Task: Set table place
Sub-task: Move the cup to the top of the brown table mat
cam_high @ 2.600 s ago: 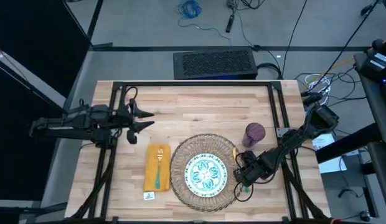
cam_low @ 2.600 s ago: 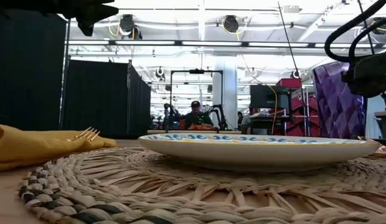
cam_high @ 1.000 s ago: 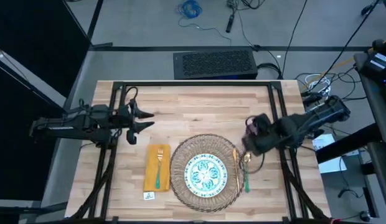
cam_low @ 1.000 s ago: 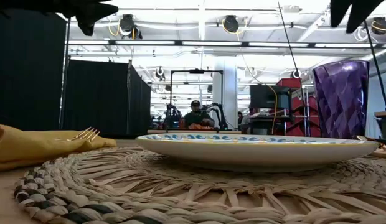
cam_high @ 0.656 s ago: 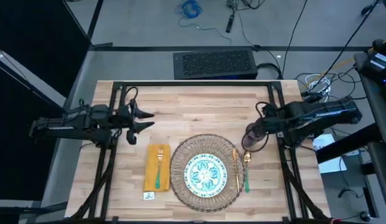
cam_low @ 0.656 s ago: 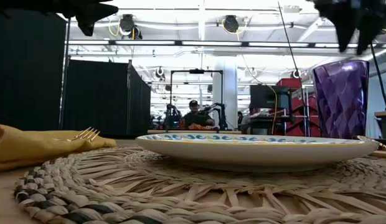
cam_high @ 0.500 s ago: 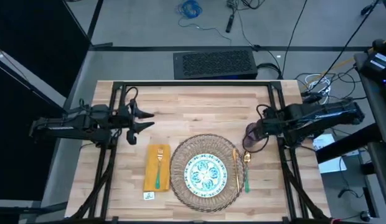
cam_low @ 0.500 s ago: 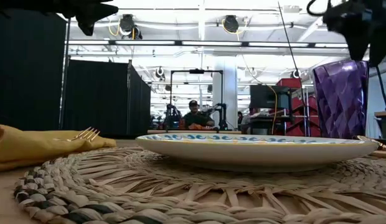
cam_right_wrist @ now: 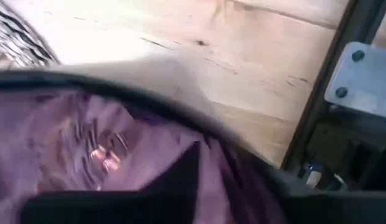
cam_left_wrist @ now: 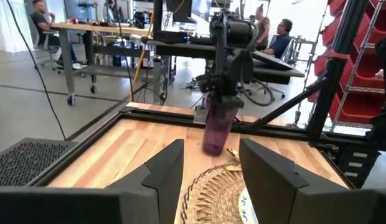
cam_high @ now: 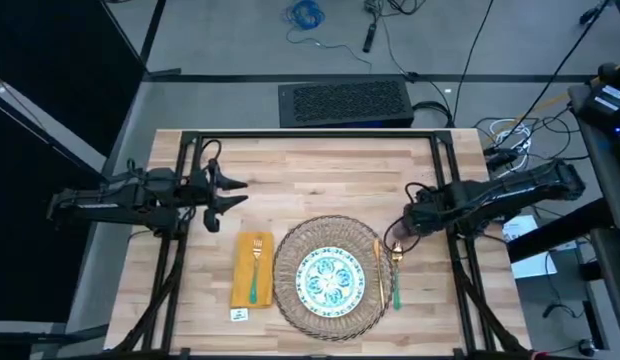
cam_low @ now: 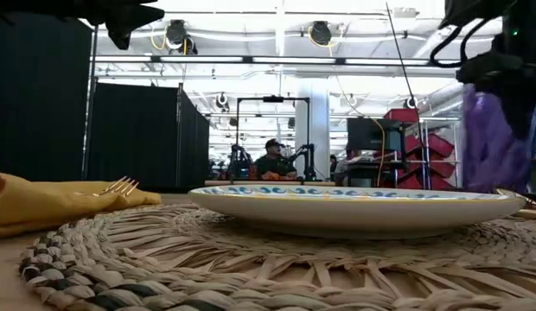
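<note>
A purple cup (cam_left_wrist: 216, 127) stands on the table (cam_high: 320, 170) just off the far right of the round woven mat (cam_high: 290, 300). My right gripper (cam_high: 408, 222) covers it from above and is shut on it. On the mat sits the blue-green plate (cam_high: 330, 280). A green-handled fork (cam_high: 255, 272) lies on the yellow napkin (cam_high: 252, 285) left of the mat. To the mat's right lie a gold knife (cam_high: 378, 272) and a green-handled spoon (cam_high: 396, 278). My left gripper (cam_high: 238, 192) hangs open over the table's left part. My right gripper holds the purple cup by its top (cam_left_wrist: 221, 102), coming at it from above with the fingers pointing down. The right wrist view looks close into the cup's inside (cam_right_wrist: 87, 143); how the fingers sit on the rim is hidden. The cup stays nearly upright; whether its base is off the table I cannot tell.
Black frame bars (cam_high: 452, 180) run along the table's left and right sides. The far half of the table is bare wood. A small white tag (cam_high: 239, 315) lies near the napkin's near end. People sit at benches in the room beyond the table.
My right gripper has swung from the cutlery toward the table's far right, then come down onto the purple cup's top and taken hold. In the low view the cup has shifted a little sideways and shows blurred.
</note>
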`<state>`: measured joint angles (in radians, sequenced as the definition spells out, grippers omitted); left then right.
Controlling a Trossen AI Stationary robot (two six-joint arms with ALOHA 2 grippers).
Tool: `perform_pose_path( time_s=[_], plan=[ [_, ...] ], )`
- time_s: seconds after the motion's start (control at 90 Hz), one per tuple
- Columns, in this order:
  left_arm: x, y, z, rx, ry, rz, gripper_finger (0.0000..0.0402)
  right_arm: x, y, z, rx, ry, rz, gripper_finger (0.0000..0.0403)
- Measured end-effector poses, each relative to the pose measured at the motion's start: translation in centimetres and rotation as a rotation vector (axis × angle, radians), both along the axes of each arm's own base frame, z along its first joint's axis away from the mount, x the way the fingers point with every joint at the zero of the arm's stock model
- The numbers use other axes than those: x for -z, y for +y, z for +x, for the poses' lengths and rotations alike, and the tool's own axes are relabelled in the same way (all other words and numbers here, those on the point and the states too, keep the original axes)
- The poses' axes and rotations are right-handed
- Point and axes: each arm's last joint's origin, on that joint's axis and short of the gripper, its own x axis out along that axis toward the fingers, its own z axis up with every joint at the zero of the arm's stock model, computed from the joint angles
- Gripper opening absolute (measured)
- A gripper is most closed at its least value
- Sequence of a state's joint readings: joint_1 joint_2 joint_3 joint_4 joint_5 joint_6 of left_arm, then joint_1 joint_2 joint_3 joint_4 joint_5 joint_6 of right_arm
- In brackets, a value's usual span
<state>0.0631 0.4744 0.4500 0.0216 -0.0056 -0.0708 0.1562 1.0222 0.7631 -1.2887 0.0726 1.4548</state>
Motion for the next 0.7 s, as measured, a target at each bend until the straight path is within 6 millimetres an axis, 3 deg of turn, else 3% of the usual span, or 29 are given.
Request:
perform_pose_path(
  time_s=[0.222,0.511,0.7],
  plan=[
    [0.0,0.0,0.0,-0.003,-0.002,0.0,0.0141,-1.5,-0.8,0.9,-0.039,-0.079,-0.008,0.0002],
    [-0.2,0.0,0.0,-0.003,-0.023,0.001,0.0141,-7.1,-4.6,1.7,-0.032,-0.209,-0.158,0.0001],
    [-0.2,0.0,0.0,-0.003,-0.024,0.001,0.0141,-6.6,-8.3,3.8,-0.059,-0.209,-0.13,0.0001]
  ],
)
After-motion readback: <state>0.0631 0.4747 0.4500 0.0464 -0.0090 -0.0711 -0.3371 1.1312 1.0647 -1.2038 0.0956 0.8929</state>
